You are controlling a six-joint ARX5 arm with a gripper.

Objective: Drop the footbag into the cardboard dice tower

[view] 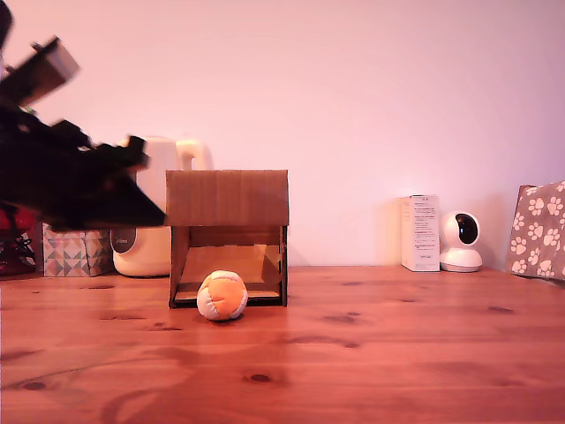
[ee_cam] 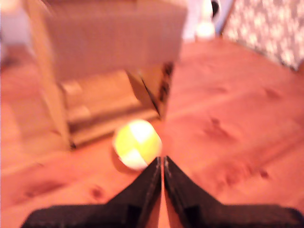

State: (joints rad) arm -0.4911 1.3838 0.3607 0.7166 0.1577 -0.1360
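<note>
The footbag, a small ball with orange and white panels, rests on the wooden table just in front of the cardboard dice tower. In the wrist view the footbag looks yellow and white and lies just beyond my fingertips. The tower stands behind it, blurred, with its lower front opening and ramp showing. My gripper is shut with nothing between its dark fingers. In the exterior view the arm and gripper are a dark blur at the left, level with the tower's upper band.
A cream kettle stands behind the tower, and a patterned tissue box sits at the far left. On the exterior view's right are a white carton, a small white camera and a paw-print box.
</note>
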